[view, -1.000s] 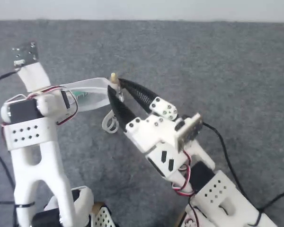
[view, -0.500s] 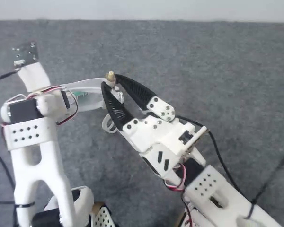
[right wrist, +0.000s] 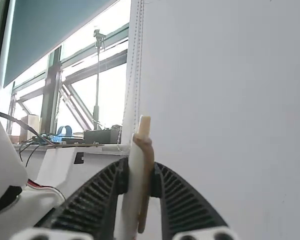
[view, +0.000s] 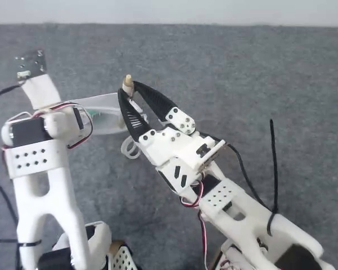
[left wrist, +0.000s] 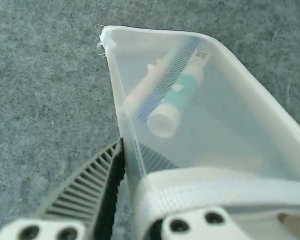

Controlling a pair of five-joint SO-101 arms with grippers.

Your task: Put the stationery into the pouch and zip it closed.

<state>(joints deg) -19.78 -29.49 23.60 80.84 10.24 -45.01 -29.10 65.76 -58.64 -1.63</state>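
My left gripper point(left wrist: 127, 152) is shut on the rim of a translucent white pouch point(left wrist: 230, 125), holding it above the grey carpet. Inside the pouch lie a teal-and-white tube point(left wrist: 177, 102) and a slim pen point(left wrist: 155, 80). In the high view the pouch point(view: 104, 104) juts out from the left arm point(view: 39, 152). My right gripper point(view: 127, 94) is shut on a pale pencil-like stick point(view: 127, 84), upright at the pouch's far end. In the right wrist view the stick point(right wrist: 140, 165) stands between the black fingers point(right wrist: 107, 192).
A pale ringed object point(view: 129, 149) lies on the carpet point(view: 242, 73) just below the pouch, beside the right arm's black finger. A black cable point(view: 273, 163) curls up at the right. A white wall borders the carpet's far edge.
The right arm has shifted left and slightly away with the stick still gripped, and its body has swung nearer the left arm. The left arm and pouch have stayed put.
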